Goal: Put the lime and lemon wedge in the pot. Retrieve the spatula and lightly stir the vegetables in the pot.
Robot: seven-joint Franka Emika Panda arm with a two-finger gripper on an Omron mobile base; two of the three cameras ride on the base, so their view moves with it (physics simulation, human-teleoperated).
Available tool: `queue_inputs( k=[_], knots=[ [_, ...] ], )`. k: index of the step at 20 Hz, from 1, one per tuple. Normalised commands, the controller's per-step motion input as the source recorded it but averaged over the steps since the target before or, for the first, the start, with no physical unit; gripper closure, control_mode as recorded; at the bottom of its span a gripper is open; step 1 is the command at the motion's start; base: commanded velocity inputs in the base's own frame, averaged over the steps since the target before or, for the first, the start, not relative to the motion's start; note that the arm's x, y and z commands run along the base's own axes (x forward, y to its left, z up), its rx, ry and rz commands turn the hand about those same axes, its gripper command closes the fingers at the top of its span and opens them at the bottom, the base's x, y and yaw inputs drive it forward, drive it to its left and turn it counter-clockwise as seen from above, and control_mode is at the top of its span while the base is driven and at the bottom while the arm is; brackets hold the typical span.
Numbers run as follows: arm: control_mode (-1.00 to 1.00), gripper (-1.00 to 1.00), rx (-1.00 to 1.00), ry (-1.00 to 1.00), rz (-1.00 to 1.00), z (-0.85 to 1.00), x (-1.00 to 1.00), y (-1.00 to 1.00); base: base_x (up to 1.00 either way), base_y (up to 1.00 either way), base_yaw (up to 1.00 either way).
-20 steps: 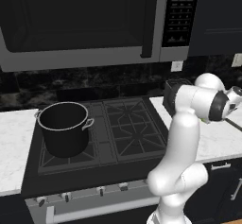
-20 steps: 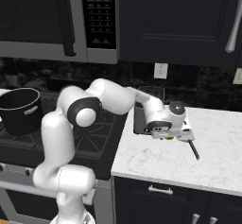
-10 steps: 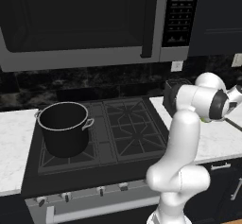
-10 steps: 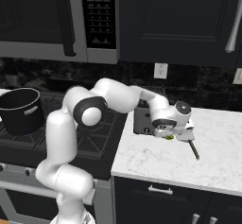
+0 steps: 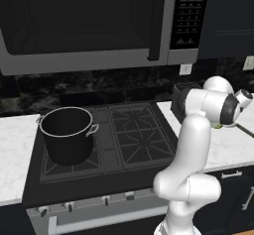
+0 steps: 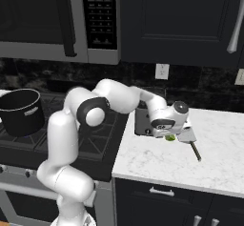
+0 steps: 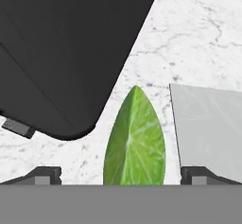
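**Lining up on the lime, nothing in the pot yet**

So we're on the very first step here: grabbing the lime (image 7: 135,140). It's a green wedge lying on the white marble counter (image 6: 162,160), right between our two fingertips (image 7: 45,174) in the hand view, with the dark box (image 7: 66,48) close on one side and the spatula (image 7: 208,124) blade close on the other. In the right base view the gripper (image 6: 170,135) hangs low over the counter, just beside the spatula's grey blade, with the lime peeking out green underneath it.

Our jaws are spread wide and holding nothing. Whether the tips already touch the counter we can't tell.

The pot (image 5: 67,141) sits on the left burner of the stove (image 5: 124,140), well apart from the lime, and from what we can see of its inside there's nothing in there.

Next move, we reckon: drop the last bit, close on the wedge without nudging the spatula, then lift and swing all the way left to the pot. We can't make out the lemon wedge from here.
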Motion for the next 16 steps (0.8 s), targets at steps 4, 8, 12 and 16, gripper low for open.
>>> queue_inputs(
  k=[4, 8, 12, 16],
  knots=[
    [-1.0, -1.0, 0.0, 0.03, 0.0, -0.41, 0.24, 0.0, 0.0, 0.0, 0.0],
    [-1.0, -1.0, 0.0, 0.01, 0.0, -0.47, 0.12, -0.14, 0.0, 0.0, 0.0],
    [-1.0, 1.0, 0.0, 0.0, 0.0, -0.46, 0.1, -0.14, 0.0, 0.0, 0.0],
    [-1.0, 1.0, 0.0, 0.0, 0.0, -0.34, -0.02, -0.04, 0.0, 0.0, 0.0]
  ],
)
